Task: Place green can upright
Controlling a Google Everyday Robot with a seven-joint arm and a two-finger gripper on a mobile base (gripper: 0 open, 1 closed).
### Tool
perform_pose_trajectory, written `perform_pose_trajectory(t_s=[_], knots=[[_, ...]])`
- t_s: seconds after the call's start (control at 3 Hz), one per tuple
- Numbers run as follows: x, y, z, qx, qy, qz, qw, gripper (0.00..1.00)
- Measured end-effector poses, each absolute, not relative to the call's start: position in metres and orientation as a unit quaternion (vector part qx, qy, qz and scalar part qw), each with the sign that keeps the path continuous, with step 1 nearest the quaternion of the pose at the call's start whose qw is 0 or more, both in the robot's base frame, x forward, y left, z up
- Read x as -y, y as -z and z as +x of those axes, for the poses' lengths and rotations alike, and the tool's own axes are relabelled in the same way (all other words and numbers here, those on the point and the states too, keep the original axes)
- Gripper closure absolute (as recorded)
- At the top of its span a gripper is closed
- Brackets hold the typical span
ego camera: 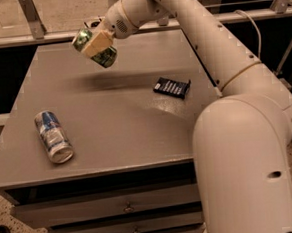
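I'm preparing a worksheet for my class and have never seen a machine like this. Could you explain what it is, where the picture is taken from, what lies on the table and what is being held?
This is a mobile robot with one white arm. At the arm's end is a two-finger gripper, over the table's far left part. The single camera view looks down over the grey table, with the arm's thick lower part close on the right. The gripper is shut on the green can, holding it tilted in the air above the table. On the table lie a blue-and-silver can, on its side near the front left, and a small dark packet further right. Drawers sit below.
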State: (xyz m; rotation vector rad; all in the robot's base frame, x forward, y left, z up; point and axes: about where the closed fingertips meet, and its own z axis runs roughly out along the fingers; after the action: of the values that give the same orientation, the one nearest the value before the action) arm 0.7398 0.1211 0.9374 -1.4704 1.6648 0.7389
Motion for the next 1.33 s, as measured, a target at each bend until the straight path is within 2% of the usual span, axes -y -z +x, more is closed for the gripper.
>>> perform_pose_trajectory(t_s=[0.67,1.0,1.33], knots=[[-0.096,-0.939,0.733,-0.565,-0.378,-0.508,0.529,1.00],[-0.084,-0.930,0.732,-0.555,-0.390,-0.492,0.545,1.00],[-0.076,-0.920,0.738,-0.560,-0.401,-0.493,0.532,1.00]])
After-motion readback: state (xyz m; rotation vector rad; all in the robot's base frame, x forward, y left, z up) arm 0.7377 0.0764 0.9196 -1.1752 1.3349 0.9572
